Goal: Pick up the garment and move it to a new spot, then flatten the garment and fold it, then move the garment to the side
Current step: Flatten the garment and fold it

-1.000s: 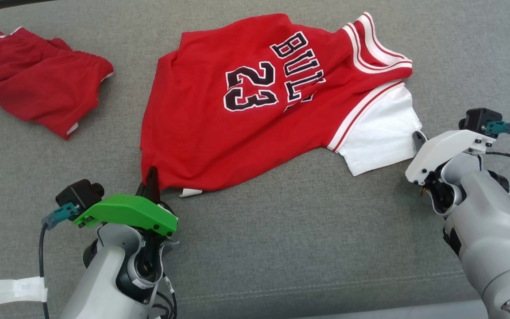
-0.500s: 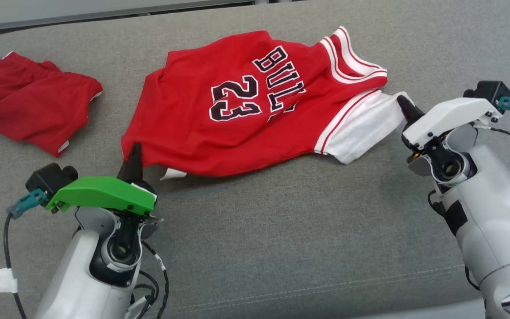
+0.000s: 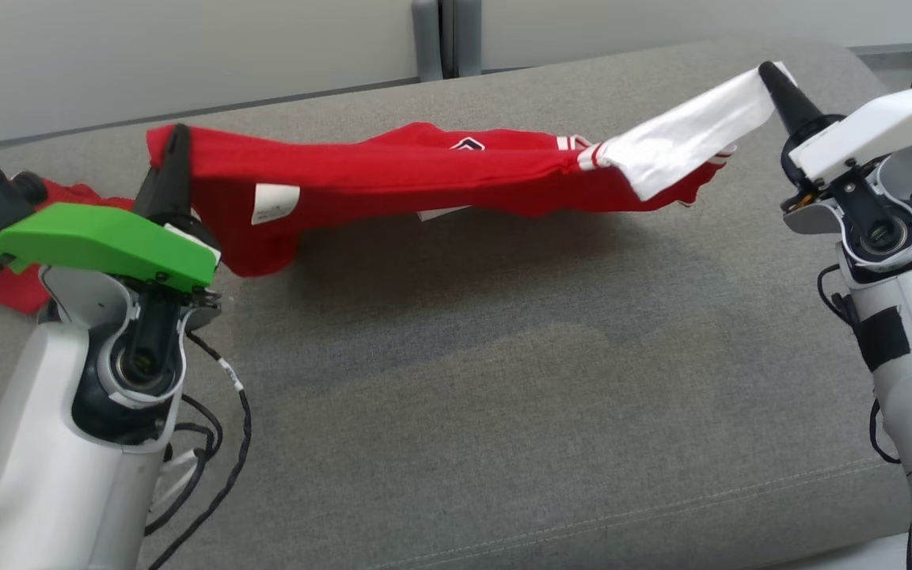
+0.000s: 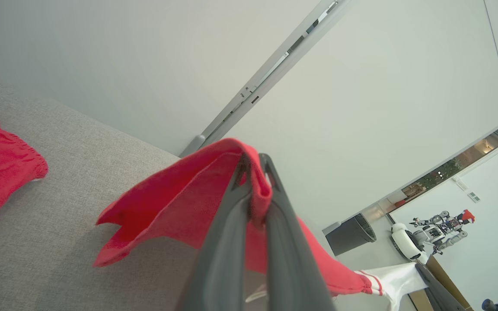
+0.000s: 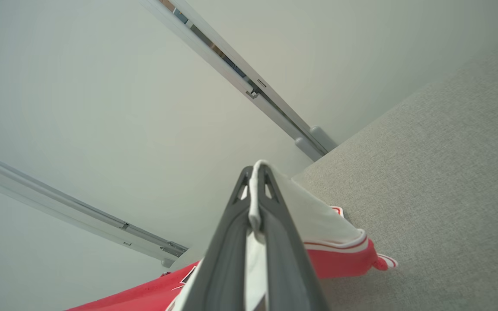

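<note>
Garment (image 3: 424, 170) now aloft over couch (image 3: 503, 356), hem (image 3: 214, 158) tight in left claw (image 3: 178, 133), sleeve (image 3: 685, 138) tight in right claw (image 3: 766, 73).

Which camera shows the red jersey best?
The head view: the jersey hangs stretched from the left hand to the right hand. The left wrist view shows its pinched red corner, the right wrist view its white sleeve.

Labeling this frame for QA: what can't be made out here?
- Print on the jersey: head view, folded inside as it hangs between left gripper and right gripper.
- Text on the tag: head view, too small.
- Red shorts: head view, mostly behind the green cover; left wrist view, cut by the left edge.
</note>
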You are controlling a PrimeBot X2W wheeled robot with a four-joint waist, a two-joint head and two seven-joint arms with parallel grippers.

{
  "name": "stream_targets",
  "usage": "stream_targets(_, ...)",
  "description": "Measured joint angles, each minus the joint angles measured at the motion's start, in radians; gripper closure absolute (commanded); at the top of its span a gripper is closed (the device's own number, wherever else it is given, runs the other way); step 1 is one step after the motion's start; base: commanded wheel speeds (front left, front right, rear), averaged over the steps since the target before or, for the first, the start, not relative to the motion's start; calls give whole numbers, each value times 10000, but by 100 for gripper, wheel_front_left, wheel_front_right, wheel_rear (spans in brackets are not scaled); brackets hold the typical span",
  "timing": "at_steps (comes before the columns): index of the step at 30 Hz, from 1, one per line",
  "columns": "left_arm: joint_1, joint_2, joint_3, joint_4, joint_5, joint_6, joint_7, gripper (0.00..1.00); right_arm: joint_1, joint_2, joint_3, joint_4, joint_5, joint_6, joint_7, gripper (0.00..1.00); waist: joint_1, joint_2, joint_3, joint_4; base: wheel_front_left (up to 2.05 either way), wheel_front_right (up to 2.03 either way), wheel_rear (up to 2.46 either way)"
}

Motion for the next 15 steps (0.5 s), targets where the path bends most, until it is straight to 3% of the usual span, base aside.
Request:
stream_targets(10, -1684, 598, -90, -809, 387, 669, 926, 100, -884, -192, -880, -1018, -767, 0, 871, 100, 0, 0, -569, -361, 0, 0, 0)
stream_targets(15, -2847, 807, -362, -690, 662, 840, 1455, 100, -1732, 207, -1360, -1365, -1480, 0, 1494, 100, 0, 0, -493, -457, 0, 0, 0)
